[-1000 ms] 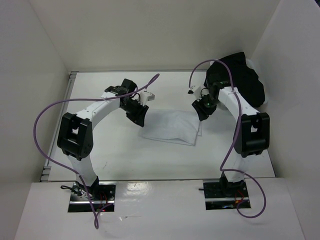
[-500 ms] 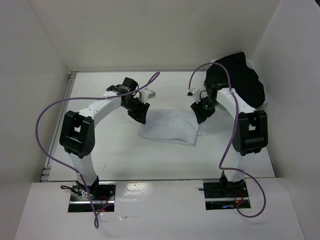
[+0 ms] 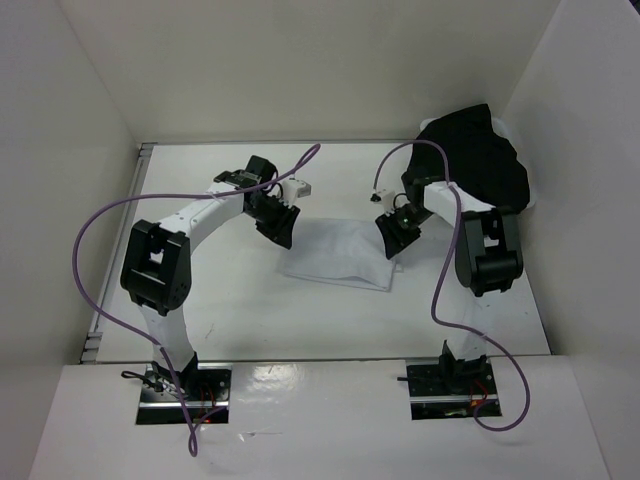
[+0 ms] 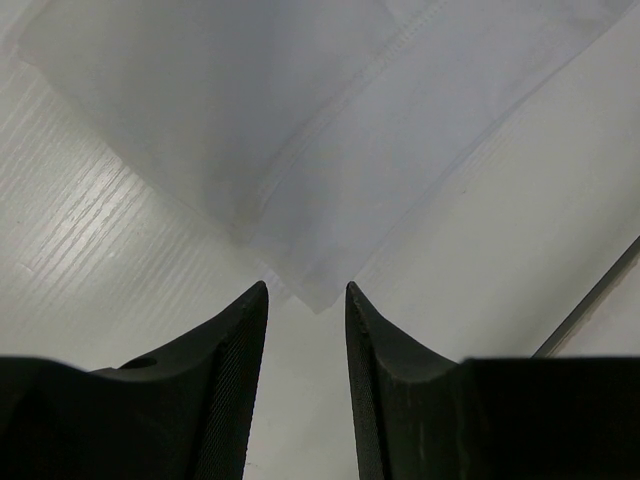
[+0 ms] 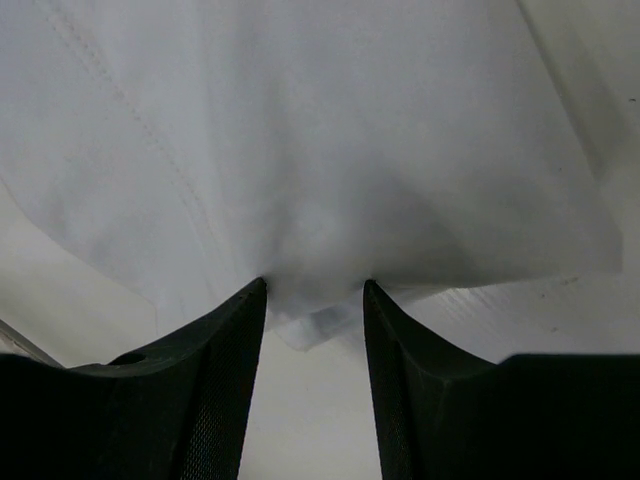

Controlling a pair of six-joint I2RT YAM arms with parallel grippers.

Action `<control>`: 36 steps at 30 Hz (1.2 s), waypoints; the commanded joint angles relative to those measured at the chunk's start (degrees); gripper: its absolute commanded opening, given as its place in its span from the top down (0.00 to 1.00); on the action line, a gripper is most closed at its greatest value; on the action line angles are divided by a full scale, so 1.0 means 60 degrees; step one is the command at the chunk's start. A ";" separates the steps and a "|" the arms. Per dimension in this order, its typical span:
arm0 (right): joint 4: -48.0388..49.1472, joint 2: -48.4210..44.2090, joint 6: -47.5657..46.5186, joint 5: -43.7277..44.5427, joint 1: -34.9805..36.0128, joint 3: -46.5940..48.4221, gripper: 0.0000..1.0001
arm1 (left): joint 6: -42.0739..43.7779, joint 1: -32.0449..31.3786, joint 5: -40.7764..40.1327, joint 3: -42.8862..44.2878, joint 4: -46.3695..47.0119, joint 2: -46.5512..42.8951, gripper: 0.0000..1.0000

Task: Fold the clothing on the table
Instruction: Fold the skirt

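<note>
While the clothing point(image 3: 340, 255) lies flat at centre frame on the table point(image 3: 220, 300), left gripper point(image 4: 306, 290) hovers above its corner, jaws narrowly parted, nothing held — right gripper point(image 5: 315, 285) likewise parted, cloth edge between tips, unclamped.

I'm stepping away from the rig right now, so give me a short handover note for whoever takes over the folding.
Left hand: open, hovering above the far-left corner of the clothing, not gripping.
Right hand: open, the clothing's right edge between its fingertips, not pinched.
Clothing lies flat on the table; a black garment sits at the far right.
Done: only right hand in place. Left: close, lift, fold.
</note>
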 commanded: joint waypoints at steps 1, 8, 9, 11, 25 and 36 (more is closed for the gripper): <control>0.0591 0.0292 0.0242 -0.0388 0.0094 0.0249 0.51 | -0.0186 0.0038 -0.0001 0.0274 0.0089 0.0060 0.56; 0.0679 0.0191 0.0330 -0.0170 0.0006 0.0337 0.51 | -0.0186 0.0038 -0.0089 0.0186 0.0089 0.0060 0.57; 0.0680 0.0060 0.0330 -0.0038 -0.0096 0.0337 0.51 | -0.0186 0.0038 -0.0089 0.0186 0.0089 0.0060 0.57; 0.0985 -0.0086 0.0447 0.0052 -0.0214 0.0147 0.51 | -0.0186 0.0038 -0.0089 0.0186 0.0089 0.0060 0.57; 0.0914 0.0000 0.0915 0.0168 -0.0303 0.0557 0.51 | -0.0274 0.0038 0.0175 0.0581 0.0207 0.0689 0.57; 0.1266 0.0176 0.1106 0.0344 -0.0214 0.0162 0.71 | -0.0362 0.0038 0.0263 0.0582 0.0309 0.0865 0.57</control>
